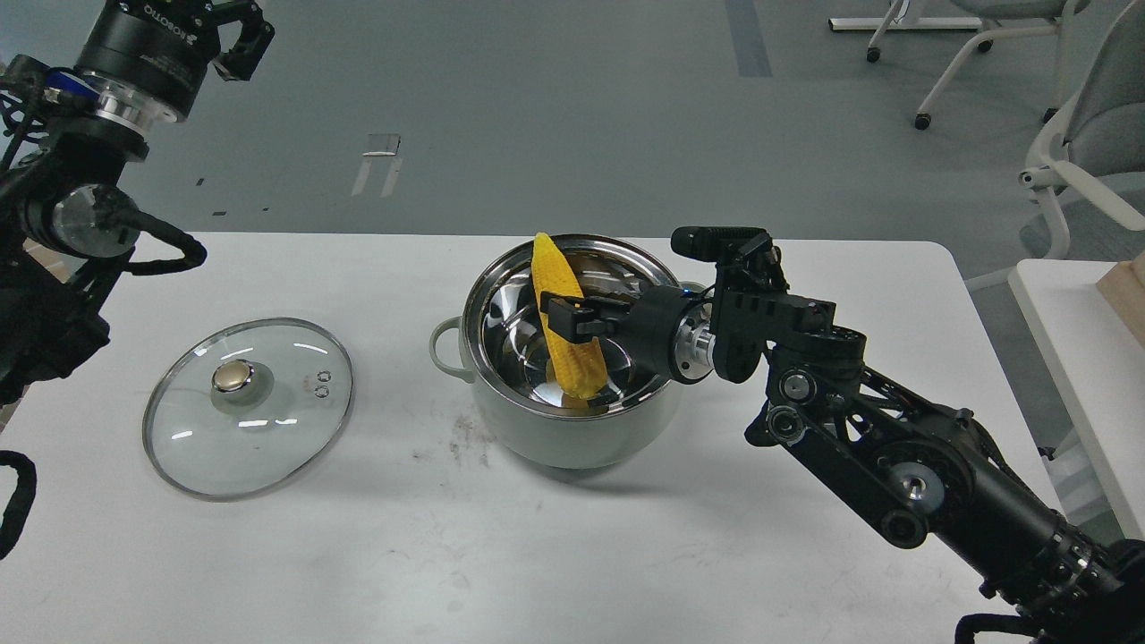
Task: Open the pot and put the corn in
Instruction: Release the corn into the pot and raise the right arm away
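The pale grey-green pot [572,429] stands open at the table's middle, its shiny steel inside showing. My right gripper [564,317] reaches in over the pot's right rim and is letting go of the yellow corn [564,331]. The corn stands nearly upright, tip up above the rim, its lower end down inside the pot. The glass lid [249,404] with a brass knob lies flat on the table to the pot's left. My left gripper [237,36] is raised at the far upper left, well away from the pot, with its fingers apart and nothing between them.
The white table [626,555] carries the pot and lid. A second white table [1073,358] with a wooden piece is at the right edge. Office chairs [1073,134] stand on the grey floor at the back right.
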Available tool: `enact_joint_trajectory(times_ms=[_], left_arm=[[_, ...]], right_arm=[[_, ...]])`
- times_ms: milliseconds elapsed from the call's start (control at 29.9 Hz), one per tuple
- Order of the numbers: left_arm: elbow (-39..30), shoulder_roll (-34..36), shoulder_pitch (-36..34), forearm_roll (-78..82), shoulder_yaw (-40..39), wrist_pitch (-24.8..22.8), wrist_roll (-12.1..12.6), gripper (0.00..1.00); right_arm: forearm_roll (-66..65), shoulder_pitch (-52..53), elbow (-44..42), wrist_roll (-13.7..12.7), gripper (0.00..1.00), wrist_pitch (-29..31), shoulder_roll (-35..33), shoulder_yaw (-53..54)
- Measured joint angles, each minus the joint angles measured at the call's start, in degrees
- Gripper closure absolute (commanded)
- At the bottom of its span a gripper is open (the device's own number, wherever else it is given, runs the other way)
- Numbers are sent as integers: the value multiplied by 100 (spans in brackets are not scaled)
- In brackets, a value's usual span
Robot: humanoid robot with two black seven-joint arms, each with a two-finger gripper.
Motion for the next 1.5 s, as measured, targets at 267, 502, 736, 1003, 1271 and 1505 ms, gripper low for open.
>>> enact_joint_trajectory(times_ms=[267,502,736,1003,1271,1505], left_arm=[[0,12,0,0,0,0,0,2],[7,23,-30,-6,-21,0,0,2],[71,45,0,-15,5,0,0,2],[85,217,14,-82,-79,1,0,2],[97,28,25,-106,-91,1,0,2],[145,-73,24,-110,-96,1,0,2]], right_arm=[[27,368,254,0,0,0,-163,391],[121,799,309,65,0,0,-39,1603],[1565,1075,41,76,0,-1,224,3400],[4094,1182,-1106,83,0,-183,5,4434],[5619,1120,-2109,551,0,-581,-170,4571],[6217,955,-2592,742,0,-786,-170,4605]])
